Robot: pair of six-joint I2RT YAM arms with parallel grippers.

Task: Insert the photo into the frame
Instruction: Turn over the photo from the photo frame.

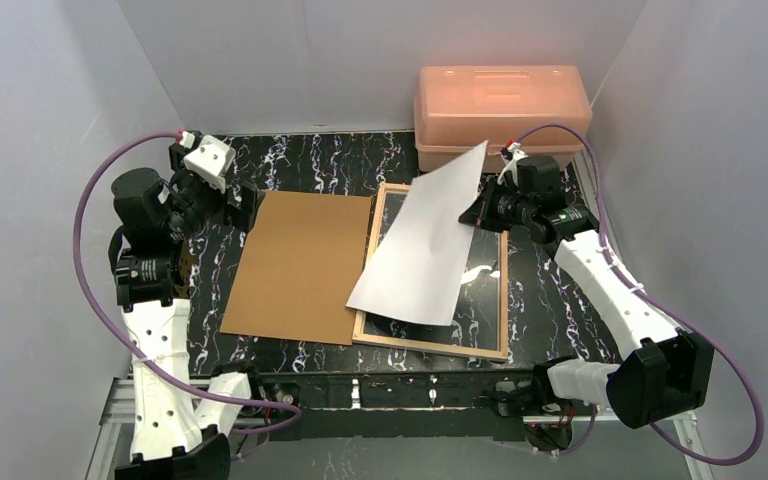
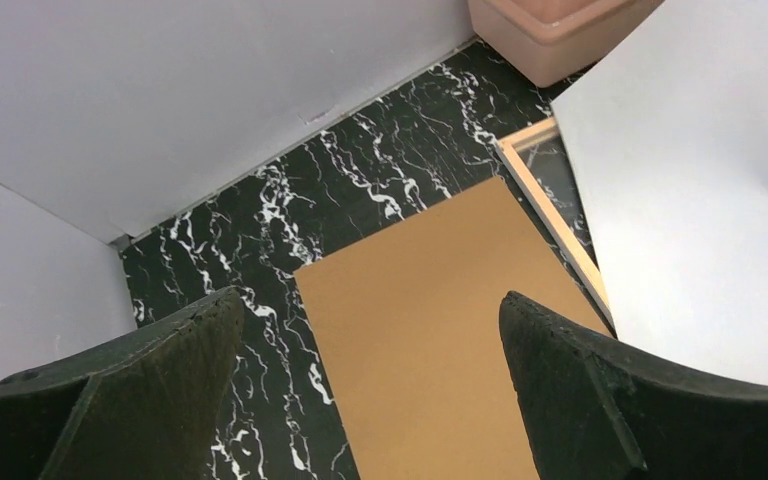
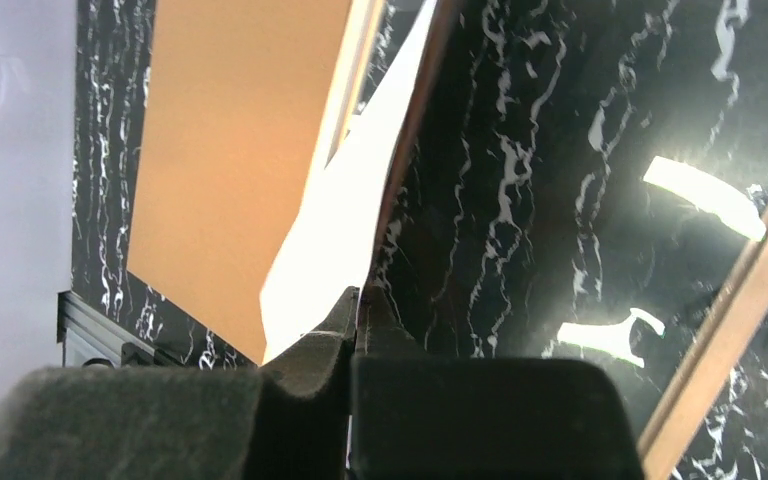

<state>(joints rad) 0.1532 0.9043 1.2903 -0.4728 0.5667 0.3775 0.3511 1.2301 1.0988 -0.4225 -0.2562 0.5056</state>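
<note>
Photo (image 1: 422,240) is up off the bench (image 1: 550,310), tilted, plain white back toward the top camera, printed side not visible. It hangs over the frame (image 1: 430,345), covering most of the frame's left half and sticking out past its far edge toward the box (image 1: 500,105). The low corner sits near the frame's left rail; can't tell if it touches.

Right hand (image 1: 480,212) is pressed together on the photo's right edge, pinching it. Right wrist view confirms this: the fingers meet at the hand (image 3: 358,310) with the sheet (image 3: 335,240) running edge-on between them, nothing else in the grip.

Left hand (image 1: 230,200) is spread wide and holds nothing. It hovers at the back left, above the far left corner of the board (image 1: 300,265), not touching it. In the left wrist view the hand (image 2: 370,310) shows both fingers well apart, with the board (image 2: 440,340) below, the frame rail (image 2: 560,225) to the right and the photo's white back (image 2: 700,200) beyond it.

Frame lies flat on the bench, light wood side up, right of centre. Inside it is a pane (image 1: 475,300) with glare spots and the marble showing through. Brown board lies flat just left of the frame, edges almost touching. Pink-orange plastic box is lidded, at the back right against the wall.
</note>
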